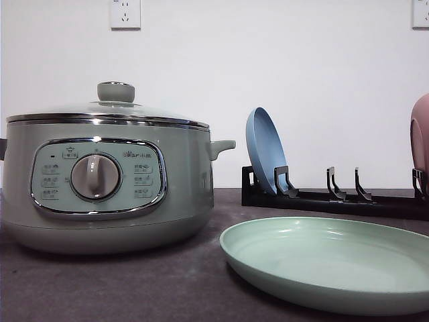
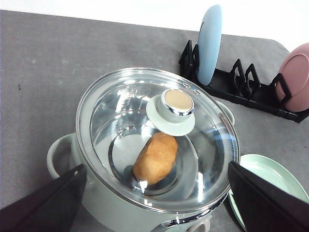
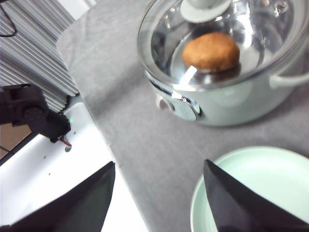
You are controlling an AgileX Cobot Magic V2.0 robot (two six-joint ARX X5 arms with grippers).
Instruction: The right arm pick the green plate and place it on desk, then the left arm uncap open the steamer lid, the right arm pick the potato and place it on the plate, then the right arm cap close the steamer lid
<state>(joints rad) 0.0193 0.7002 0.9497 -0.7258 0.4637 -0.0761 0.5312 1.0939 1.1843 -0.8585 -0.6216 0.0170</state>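
Note:
The green plate [image 1: 332, 258] lies flat on the desk [image 1: 134, 282] to the right of the steamer [image 1: 107, 181]; it also shows in the wrist views [image 2: 268, 176] [image 3: 256, 188]. The steamer lid [image 2: 154, 130] sits shut on the pot, its pale green knob [image 1: 115, 92] on top. Through the glass the potato [image 2: 155, 158] [image 3: 211, 51] lies on the steel rack inside. My left gripper [image 2: 157, 203] hangs open above the steamer's near side. My right gripper [image 3: 159, 203] is open above the plate's edge and the bare desk, holding nothing.
A black plate rack [image 1: 335, 198] stands behind the plate, with a blue plate [image 1: 265, 151] upright in it and a pink plate [image 1: 420, 137] at its right end. The desk's front edge [image 3: 116, 169] borders a white surface.

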